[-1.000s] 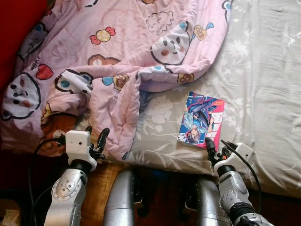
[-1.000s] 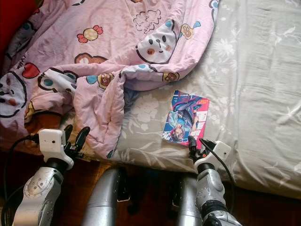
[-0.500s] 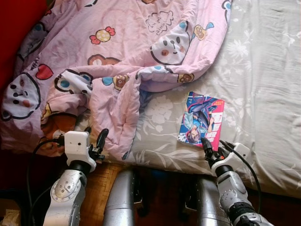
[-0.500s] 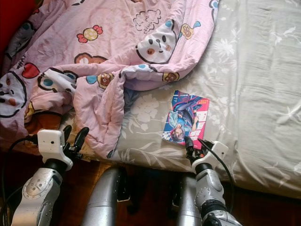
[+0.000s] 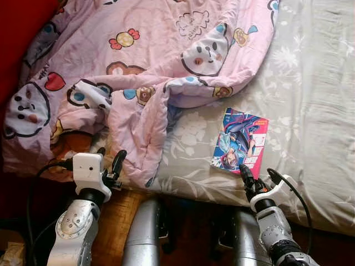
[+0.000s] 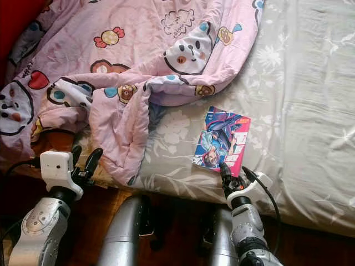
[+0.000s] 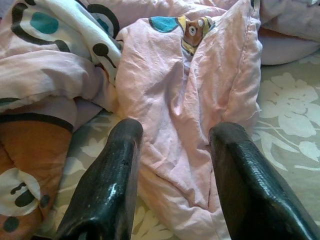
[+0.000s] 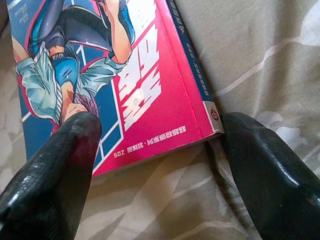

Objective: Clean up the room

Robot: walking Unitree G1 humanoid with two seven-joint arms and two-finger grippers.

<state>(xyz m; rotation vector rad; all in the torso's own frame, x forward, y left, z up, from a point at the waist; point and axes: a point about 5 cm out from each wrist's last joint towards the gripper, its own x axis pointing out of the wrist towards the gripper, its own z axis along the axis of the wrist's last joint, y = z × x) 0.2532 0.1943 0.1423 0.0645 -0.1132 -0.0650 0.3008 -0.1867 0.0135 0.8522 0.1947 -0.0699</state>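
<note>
Robot gripper reaching a comic book on a bed.

The right gripper, fingers spread, straddles the near corner of a comic book lying flat on the grey floral sheet; its cover title lettering is large and white. The left gripper, also spread, faces the crumpled pink cartoon quilt.

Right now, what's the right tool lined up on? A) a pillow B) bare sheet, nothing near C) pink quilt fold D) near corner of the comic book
D: the right tool is open, its fingers either side of the comic book's near corner on the grey sheet.
</note>
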